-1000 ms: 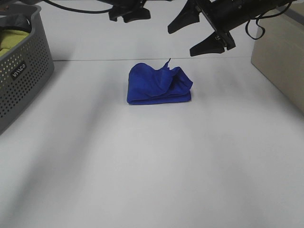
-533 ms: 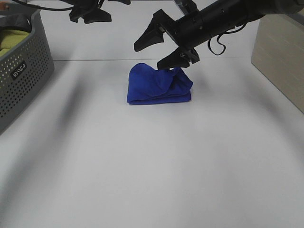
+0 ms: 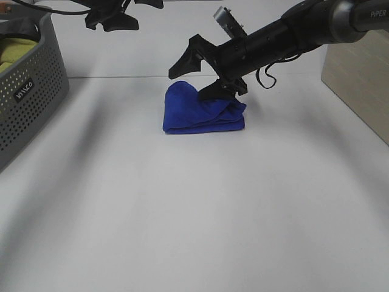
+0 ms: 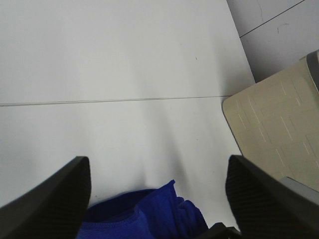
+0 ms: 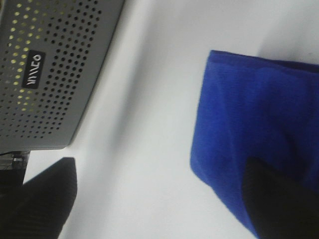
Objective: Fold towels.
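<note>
A blue towel (image 3: 203, 112) lies folded in a small bundle on the white table (image 3: 194, 213), a little behind its middle. My right gripper (image 3: 200, 78) is open and has reached over from the right; one finger (image 3: 222, 90) hangs in the air over the towel's top and the other (image 3: 182, 64) above its left end. The right wrist view shows the towel (image 5: 259, 114) under one finger (image 5: 284, 199). My left gripper (image 3: 112, 18) is open and empty, high at the back left. Its wrist view shows the towel's (image 4: 149, 219) far edge below it.
A grey perforated basket (image 3: 30, 91) holding yellow-green cloth stands at the left edge; it also shows in the right wrist view (image 5: 50, 69). A beige box (image 3: 358, 73) stands at the right edge and shows in the left wrist view (image 4: 274, 124).
My right gripper has swung left and down over the towel, and the raised flap still stands up. My left gripper has moved left to the back left.
</note>
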Available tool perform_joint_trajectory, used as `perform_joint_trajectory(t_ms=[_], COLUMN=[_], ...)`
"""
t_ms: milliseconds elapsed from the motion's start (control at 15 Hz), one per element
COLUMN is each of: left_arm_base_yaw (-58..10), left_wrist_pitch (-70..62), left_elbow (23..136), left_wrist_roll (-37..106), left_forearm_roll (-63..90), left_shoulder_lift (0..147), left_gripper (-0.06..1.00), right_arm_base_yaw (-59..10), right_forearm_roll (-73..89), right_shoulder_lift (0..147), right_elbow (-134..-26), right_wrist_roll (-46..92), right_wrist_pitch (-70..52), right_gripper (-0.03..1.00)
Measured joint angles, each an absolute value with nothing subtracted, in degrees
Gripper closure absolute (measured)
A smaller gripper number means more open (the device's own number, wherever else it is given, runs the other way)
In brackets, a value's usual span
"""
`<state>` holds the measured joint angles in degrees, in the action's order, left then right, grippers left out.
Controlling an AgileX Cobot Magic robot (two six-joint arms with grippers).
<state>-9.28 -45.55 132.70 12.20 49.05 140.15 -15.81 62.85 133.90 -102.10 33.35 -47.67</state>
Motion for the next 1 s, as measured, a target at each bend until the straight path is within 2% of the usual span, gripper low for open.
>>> perform_joint_trajectory(t_ms=[333, 600, 1000], left_arm_base_yaw=[-9.3, -9.3, -9.3], left_wrist_pitch=[-46.3, -46.4, -48.6], left_elbow=[132.7, 132.7, 132.7], left_wrist_roll=[12.2, 12.2, 12.2], left_forearm_roll=[48.6, 47.7, 45.7], left_shoulder_lift=[140.1, 140.1, 140.1], left_gripper=[0.23, 0.23, 0.23], right_arm_base_yaw=[-11.6, -11.4, -11.4], right_forearm_roll=[54.0, 48.2, 37.9], right_shoulder_lift=[133.9, 133.9, 133.9], right_elbow=[-102.1, -102.1, -102.1], right_wrist_roll=[25.6, 22.5, 10.3], right_wrist_pitch=[-46.4, -46.4, -46.6], right_gripper=[0.13, 0.13, 0.13])
